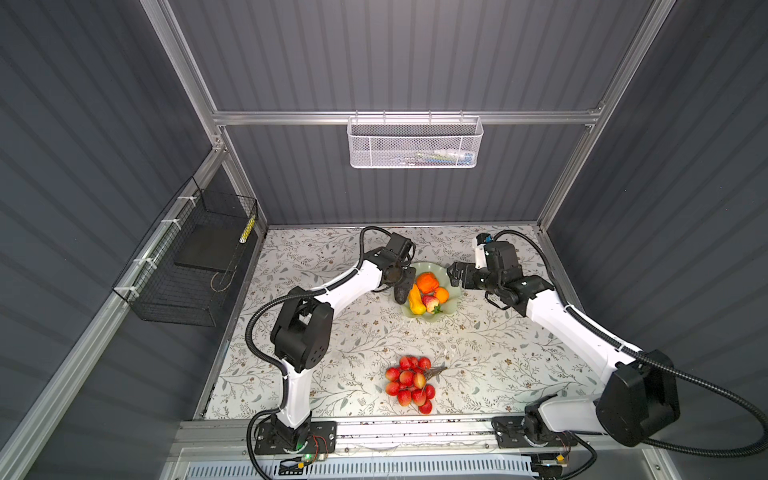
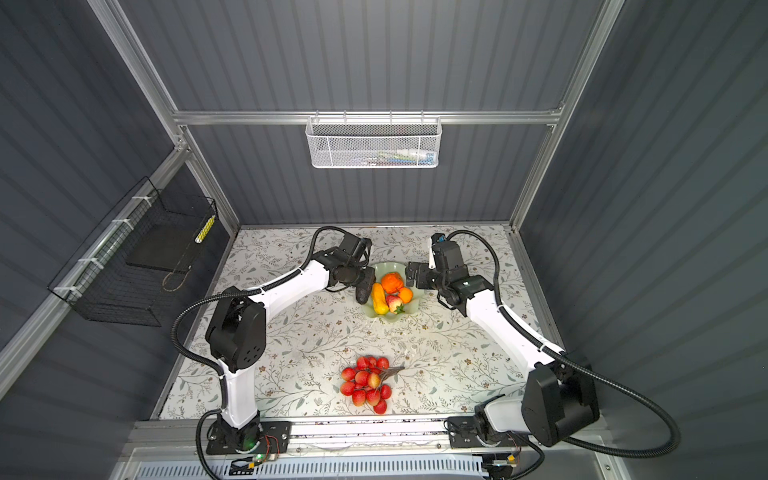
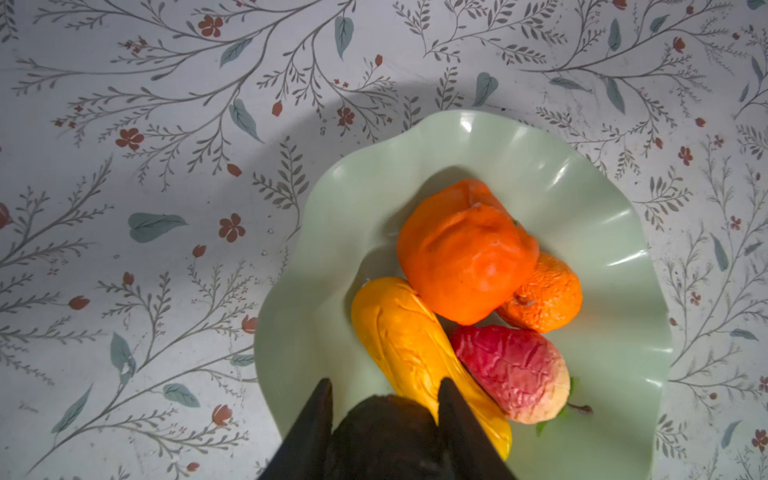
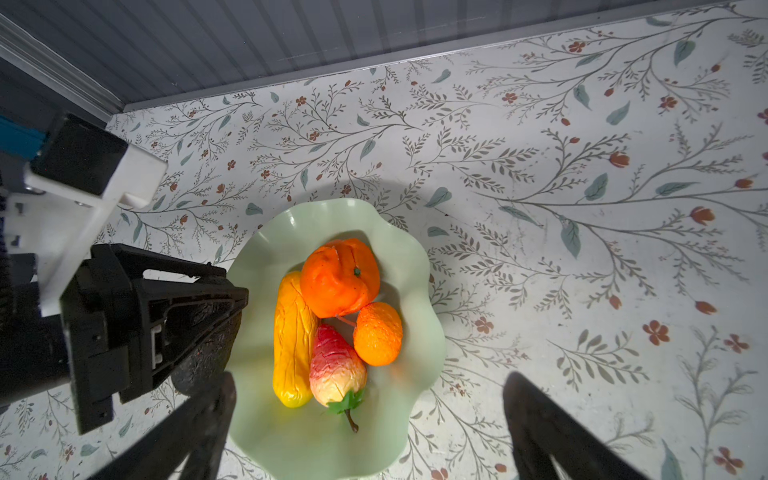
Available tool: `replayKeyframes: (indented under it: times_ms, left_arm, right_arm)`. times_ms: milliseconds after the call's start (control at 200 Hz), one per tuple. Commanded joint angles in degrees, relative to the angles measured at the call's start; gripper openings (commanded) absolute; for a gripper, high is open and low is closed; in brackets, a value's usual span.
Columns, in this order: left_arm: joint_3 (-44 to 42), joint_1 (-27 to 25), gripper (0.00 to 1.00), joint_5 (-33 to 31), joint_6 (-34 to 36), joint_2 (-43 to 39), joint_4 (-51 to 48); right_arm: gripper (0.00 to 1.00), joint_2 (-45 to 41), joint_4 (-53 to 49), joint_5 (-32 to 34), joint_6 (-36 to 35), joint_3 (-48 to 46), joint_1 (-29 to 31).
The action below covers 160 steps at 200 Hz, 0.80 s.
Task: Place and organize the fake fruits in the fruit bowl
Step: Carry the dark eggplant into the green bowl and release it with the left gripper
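At the bowl's (image 3: 582, 199) left rim, left gripper (image 3: 386, 390) was clamped on the avocado (image 3: 386, 440), one jaw on either side of its dark body. The avocado hung partly over the rim and partly over the table (image 3: 166, 166); whether it touched the bowl could not be told. Just to its right lay the yellow fruit (image 3: 415, 345), long axis running far-to-near across the bowl floor, and the avocado's long axis was roughly parallel to it. Free floor was only a narrow strip between yellow fruit and left rim, so a release looked to need a small shift inward, rightward. Middle filled by big orange (image 3: 461, 253), small orange (image 3: 544, 299), strawberry (image 3: 511, 370). Opposite, right gripper (image 1: 454, 275) stood wide open and empty, just beside the right rim. The cherries (image 1: 409, 384) lay on the table, well apart, toward the near edge.
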Motion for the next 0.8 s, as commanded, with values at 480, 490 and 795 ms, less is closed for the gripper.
replayKeyframes:
  times_ms: [480, 490, 795]
  left_arm:
    - [4.5, -0.3, 0.36, 3.4, -3.2, 5.6, 0.6]
    - [4.5, -0.3, 0.36, 3.3, -3.2, 5.6, 0.6]
    - [3.4, -0.3, 0.74, 1.4, -4.7, 4.3, 3.5]
  right_arm:
    - [0.99, -3.3, -0.9, -5.3, 2.9, -4.3, -0.3]
    - [0.98, -3.4, -1.0, -5.4, 3.0, -4.4, -0.3]
    - [0.96, -8.6, -3.7, -15.9, 7.0, -11.7, -0.2]
